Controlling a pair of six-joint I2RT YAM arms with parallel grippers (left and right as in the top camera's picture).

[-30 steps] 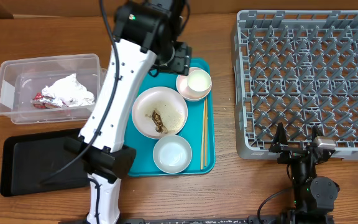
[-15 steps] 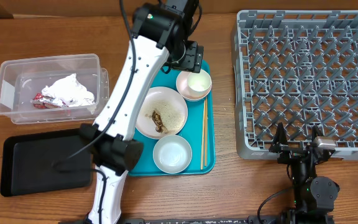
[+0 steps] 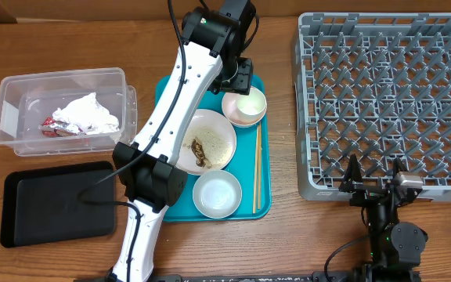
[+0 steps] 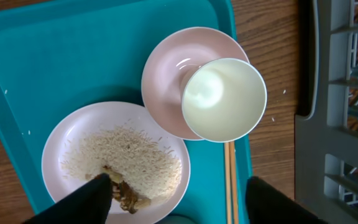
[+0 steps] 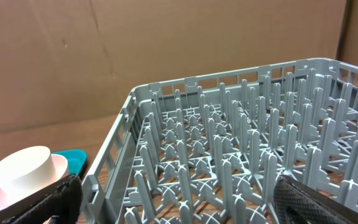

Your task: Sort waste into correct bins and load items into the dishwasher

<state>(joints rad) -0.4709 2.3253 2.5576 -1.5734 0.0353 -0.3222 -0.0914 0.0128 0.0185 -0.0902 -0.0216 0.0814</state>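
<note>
Wooden table (image 3: 69, 39), brown wall (image 5: 73, 56) behind; left claw (image 4: 179, 196) and right claw (image 5: 185, 205) spread, empty.

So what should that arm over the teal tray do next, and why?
Probably lower the open left gripper onto the white cup. The gripper hovers close by above the teal tray. The cup sits inside the pink bowl and likely must come out before either can go into the dish rack. The napkins already lie in the clear tub.
</note>
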